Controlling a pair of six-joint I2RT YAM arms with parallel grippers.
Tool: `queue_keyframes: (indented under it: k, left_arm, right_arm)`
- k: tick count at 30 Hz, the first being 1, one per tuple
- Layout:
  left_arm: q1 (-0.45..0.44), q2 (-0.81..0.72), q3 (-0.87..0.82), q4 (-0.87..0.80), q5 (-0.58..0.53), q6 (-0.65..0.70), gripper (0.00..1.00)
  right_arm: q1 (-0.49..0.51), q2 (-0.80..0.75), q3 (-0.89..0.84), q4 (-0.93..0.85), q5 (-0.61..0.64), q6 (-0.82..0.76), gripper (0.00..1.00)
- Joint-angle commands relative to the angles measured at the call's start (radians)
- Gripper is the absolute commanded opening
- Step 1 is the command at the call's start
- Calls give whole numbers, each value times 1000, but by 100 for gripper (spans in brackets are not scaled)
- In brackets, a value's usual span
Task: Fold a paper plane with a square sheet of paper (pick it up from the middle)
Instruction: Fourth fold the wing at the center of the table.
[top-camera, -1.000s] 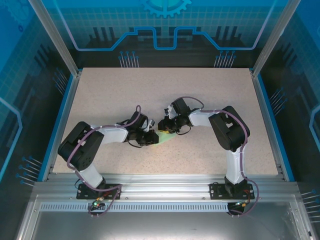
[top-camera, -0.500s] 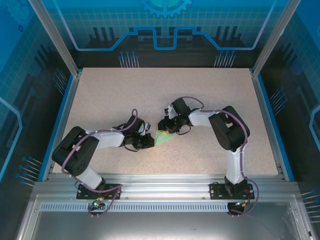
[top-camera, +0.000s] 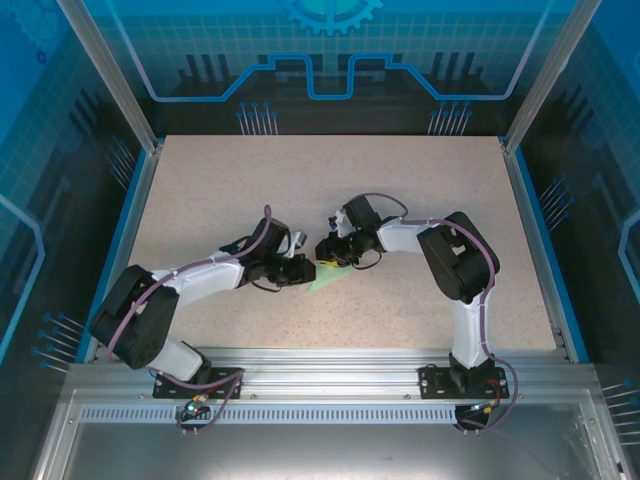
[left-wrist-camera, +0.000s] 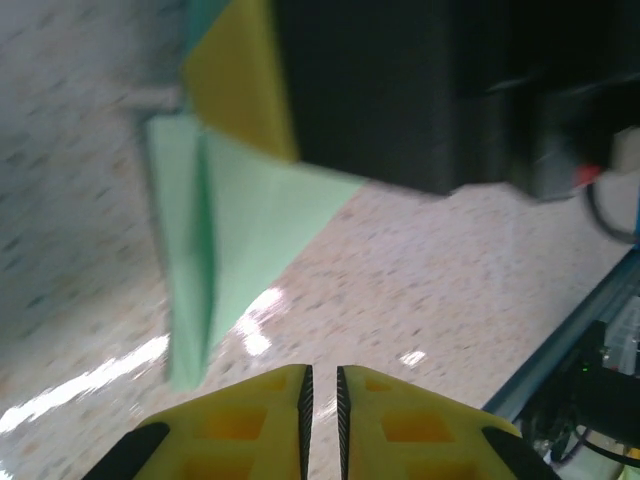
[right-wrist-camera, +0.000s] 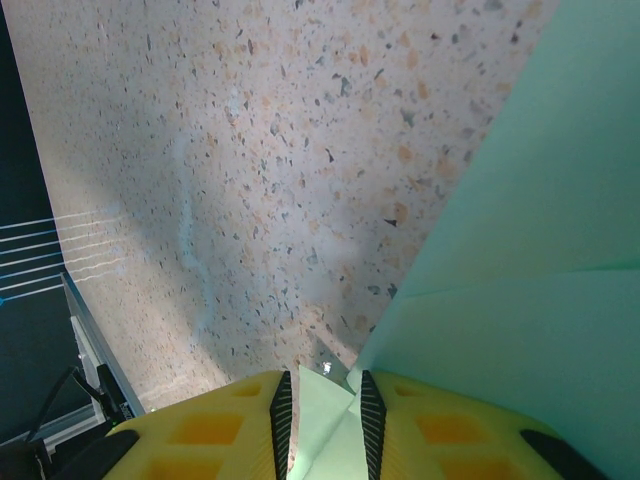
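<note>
The mint-green sheet of paper (top-camera: 330, 278), folded to a pointed shape, sits near the middle of the desk (top-camera: 420, 180), its far edge beneath the parted right fingers (right-wrist-camera: 220, 415). Just left of it, the left fingers (left-wrist-camera: 245, 415) stand nearly together, with nothing between them.

Beneath me spreads a speckled beige tabletop (top-camera: 420, 180), blue rails (top-camera: 128, 230) along its sides, and a blue patterned panel (top-camera: 330, 60) behind.
</note>
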Motion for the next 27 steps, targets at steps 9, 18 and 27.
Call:
queue_keyframes:
  k: [9, 18, 27]
  left_arm:
    - [-34, 190, 86, 48, -37, 57, 14]
    - [-33, 260, 35, 28, -156, 42, 8]
    - [-34, 284, -45, 90, -146, 2, 3]
  right_arm:
    - [-2, 63, -10, -47, 51, 14, 29]
    - [-6, 47, 9, -61, 40, 14, 29]
    - [-64, -101, 22, -101, 56, -7, 30]
